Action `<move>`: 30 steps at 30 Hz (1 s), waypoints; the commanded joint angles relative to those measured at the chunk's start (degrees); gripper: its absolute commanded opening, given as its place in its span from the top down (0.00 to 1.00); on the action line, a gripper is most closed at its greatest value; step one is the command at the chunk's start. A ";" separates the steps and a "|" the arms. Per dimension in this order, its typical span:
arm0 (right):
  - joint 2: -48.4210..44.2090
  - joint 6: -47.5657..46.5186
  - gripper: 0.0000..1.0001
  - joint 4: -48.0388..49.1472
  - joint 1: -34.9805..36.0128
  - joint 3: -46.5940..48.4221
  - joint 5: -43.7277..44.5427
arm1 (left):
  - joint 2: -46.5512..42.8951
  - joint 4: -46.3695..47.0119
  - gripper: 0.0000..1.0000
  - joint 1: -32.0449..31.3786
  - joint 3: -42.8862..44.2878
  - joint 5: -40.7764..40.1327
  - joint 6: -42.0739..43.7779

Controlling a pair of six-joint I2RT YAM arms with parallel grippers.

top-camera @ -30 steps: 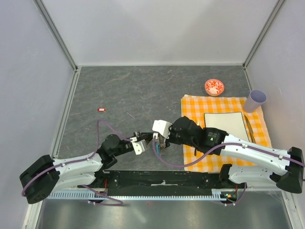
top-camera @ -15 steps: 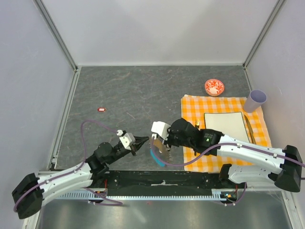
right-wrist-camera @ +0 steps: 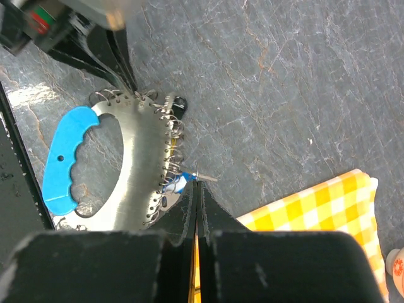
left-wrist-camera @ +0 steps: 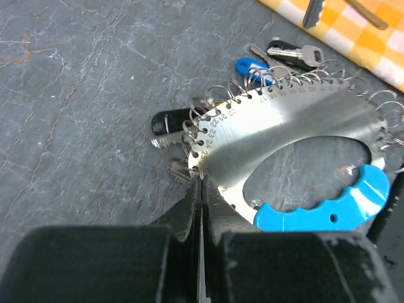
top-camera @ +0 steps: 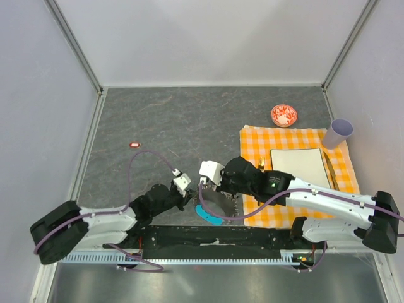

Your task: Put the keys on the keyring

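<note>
Your left gripper [left-wrist-camera: 201, 189], jaws shut, sits at the rim of the keyring [left-wrist-camera: 278, 136] — the plate runs toward 2 o'clock from its tips, black key [left-wrist-camera: 167, 121] at 11 — while the right gripper [right-wrist-camera: 196, 189], also shut, hovers well above the table.

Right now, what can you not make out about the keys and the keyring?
Top view: tiny plastic-headed keys too small; the right arm covers part of the flat silver keyring plate with cyan handle.
Left wrist view: whether the black-headed key hangs on a ring; wire loops hide it.
Right wrist view: shut right tool covers the plate's edge.
</note>
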 commanded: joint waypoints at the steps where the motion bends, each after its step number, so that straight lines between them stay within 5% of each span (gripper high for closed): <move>1: -1.13 0.85 1.00 1.98 -0.11 -0.46 -0.28 | 9.50 15.77 0.98 -0.03 6.44 -0.63 3.23; 8: -2.01 0.85 1.00 1.89 -0.11 -0.91 0.42 | 16.91 18.16 0.98 0.41 9.10 -0.89 4.91; 19: -1.05 0.41 1.00 2.15 -0.02 -0.91 0.95 | 9.44 -3.53 0.98 0.41 8.48 -3.00 -1.59; 30: -1.31 0.41 1.00 2.06 -0.11 -1.08 1.04 | 9.96 -15.24 0.95 0.49 11.47 -5.90 -9.68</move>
